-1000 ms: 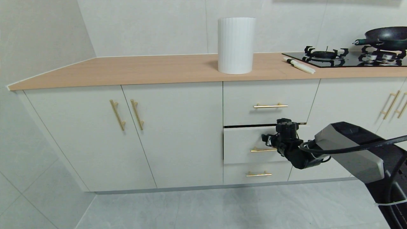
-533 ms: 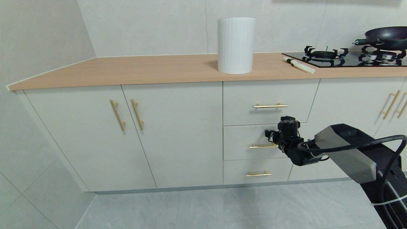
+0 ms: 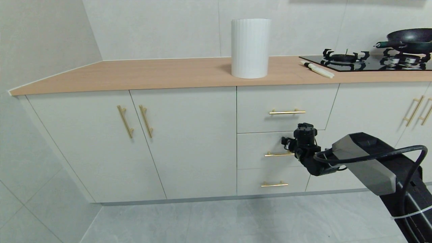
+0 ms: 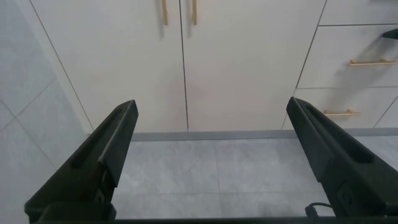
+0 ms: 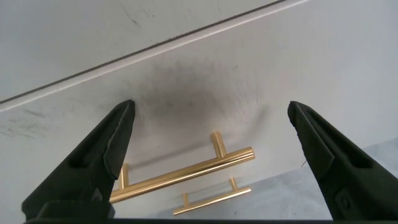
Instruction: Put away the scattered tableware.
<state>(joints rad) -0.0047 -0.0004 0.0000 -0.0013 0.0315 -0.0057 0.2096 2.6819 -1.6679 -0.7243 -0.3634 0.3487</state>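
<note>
Far right on the counter, beside the stove, lies a pale utensil, possibly a knife: light, stiff and slim, best pinched mid-handle. The right hand gapes wide and empty at the middle drawer's handle. The left hand is likewise spread and empty.

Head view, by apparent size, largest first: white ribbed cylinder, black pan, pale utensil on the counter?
1. white ribbed cylinder
2. black pan, cut off at the frame edge, so less sure
3. pale utensil
</note>
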